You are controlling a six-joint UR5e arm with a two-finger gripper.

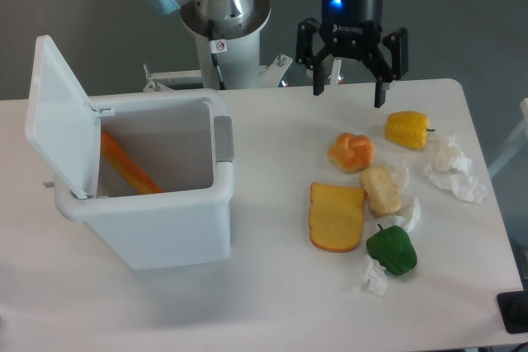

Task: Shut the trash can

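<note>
The white trash can stands at the left of the table with its hinged lid swung up on the left side, so the bin is open. A grey latch tab sits on its right rim. An orange item lies inside. My gripper hangs open above the table's far edge, well to the right of the bin, with nothing between its fingers.
Food lies on the right half: a yellow pepper, an orange bun, a pale piece, a yellow slice and a green pepper. Crumpled white paper lies among them. The robot base stands behind the bin.
</note>
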